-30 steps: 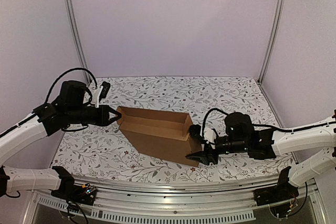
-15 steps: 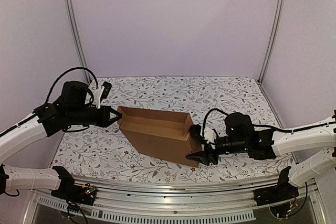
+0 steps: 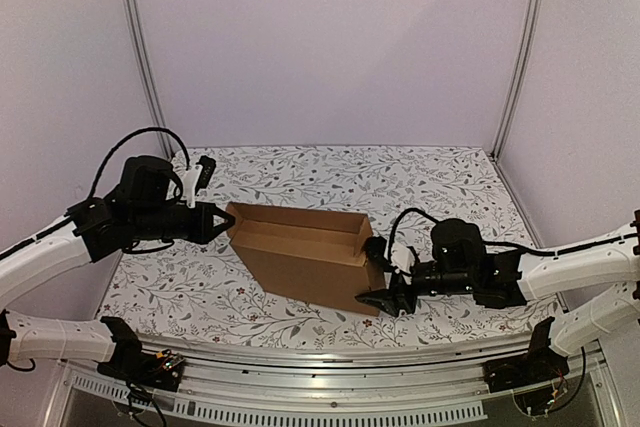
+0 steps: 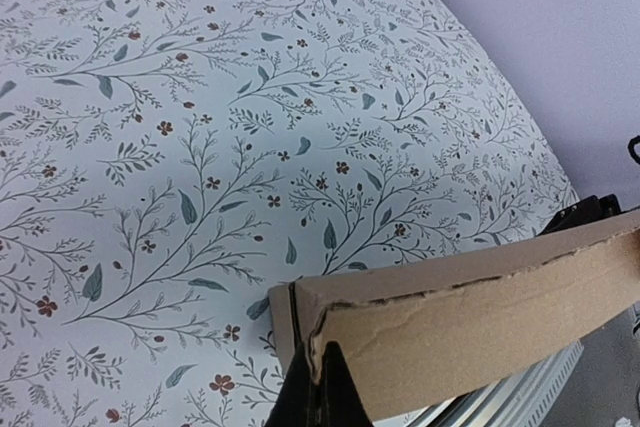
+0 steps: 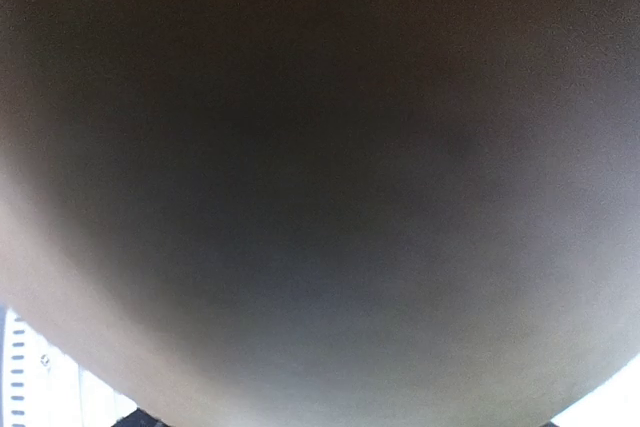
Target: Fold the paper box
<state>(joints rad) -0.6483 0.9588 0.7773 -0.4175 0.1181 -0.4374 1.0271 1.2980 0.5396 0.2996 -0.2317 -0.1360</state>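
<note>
The paper box is a brown cardboard trough lying across the middle of the table, with its open side up and its near wall sloping toward me. My left gripper is shut on the box's left end. In the left wrist view its black fingertips pinch the torn cardboard corner. My right gripper is at the box's right end, fingers wide apart, both low by the bottom corner. A blurred dark surface pressed close fills the right wrist view and hides the fingers.
The floral tablecloth stretches behind the box to the back wall. Metal posts stand at the rear corners. The aluminium rail runs along the near edge, close under the right gripper.
The left gripper has closed fully on the box's left end and nudged the box slightly to the right. The right gripper's jaws have widened a little.
</note>
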